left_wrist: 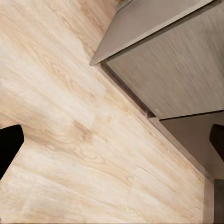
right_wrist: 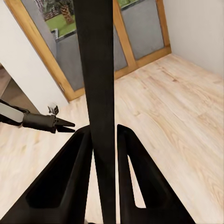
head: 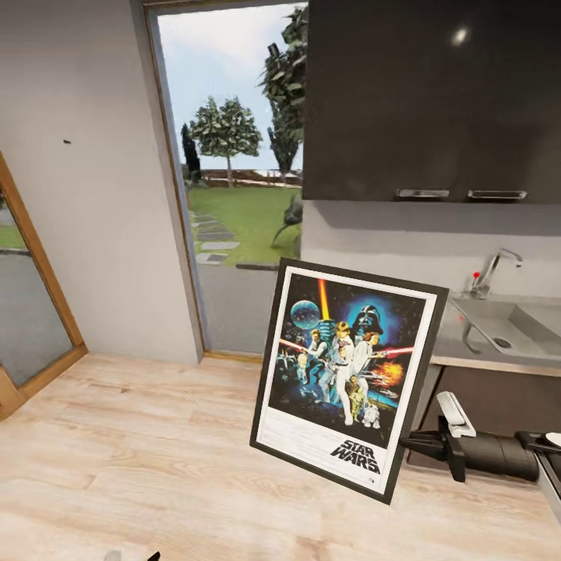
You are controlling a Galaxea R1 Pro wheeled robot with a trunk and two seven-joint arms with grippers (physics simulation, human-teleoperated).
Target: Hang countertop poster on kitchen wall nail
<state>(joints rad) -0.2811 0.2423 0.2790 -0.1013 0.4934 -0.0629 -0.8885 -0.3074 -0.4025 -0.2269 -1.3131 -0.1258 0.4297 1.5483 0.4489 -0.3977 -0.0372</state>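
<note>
- One poster (head: 348,366) is held off the floor, its edge clamped by the right gripper (head: 413,444).
- One wall nail (head: 66,142) is seen.
- The left gripper (left_wrist: 112,140) is spread wide, holding nothing.

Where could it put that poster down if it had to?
The wood floor between the grey wall and the poster lies bare. The countertop strip beside the sink looks narrow, crowded by the tap.
</note>
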